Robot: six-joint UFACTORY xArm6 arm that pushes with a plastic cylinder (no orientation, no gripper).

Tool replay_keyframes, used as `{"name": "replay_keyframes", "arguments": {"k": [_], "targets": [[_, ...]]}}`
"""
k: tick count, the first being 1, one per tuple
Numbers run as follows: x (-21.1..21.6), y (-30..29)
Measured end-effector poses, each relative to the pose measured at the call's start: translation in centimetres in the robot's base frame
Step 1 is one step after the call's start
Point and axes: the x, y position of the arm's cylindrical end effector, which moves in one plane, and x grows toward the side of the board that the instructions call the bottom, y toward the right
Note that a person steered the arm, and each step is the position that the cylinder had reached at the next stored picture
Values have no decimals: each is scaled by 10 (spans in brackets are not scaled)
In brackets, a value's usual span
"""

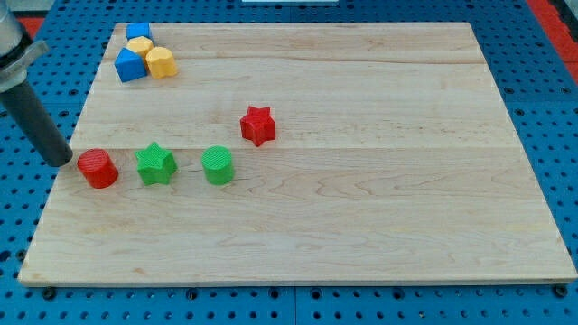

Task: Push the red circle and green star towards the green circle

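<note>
The red circle (97, 169) sits near the left edge of the wooden board (361, 235), about halfway down the view. Just to its right, with a narrow strip of bare wood between them, is the green star (155, 163), and a little further right, again with a small gap, stands the green circle (218, 166). The three make a nearly straight row running left to right, none of them touching.

My tip (63, 159) is at the left end of that row, just beside the red circle on its left side; from this angle I cannot tell whether it is actually touching the block or only very close. The rod slants up and away towards the view's top left corner. I have no jaws on this rig, only the plain rod, so it is holding nothing.

A red star (257, 125) lies above and to the right of the green circle, apart from the row. In the board's top left corner four blocks are huddled together: a blue cube (138, 32) at the back, a yellow block (140, 45) in front of it, a blue block (131, 65) at the left front and a yellow block (161, 62) at the right front, each pressed against its neighbours.

I see no container; every block rests directly on the board, which lies on a blue perforated surface (542, 108).
</note>
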Motion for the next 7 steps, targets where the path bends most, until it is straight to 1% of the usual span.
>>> {"name": "replay_keyframes", "arguments": {"k": [1,2,3,4,5,6,7], "targets": [[8,-8],[34,10],[34,80],[34,103],[34,105],[34,83],[29,45]]}}
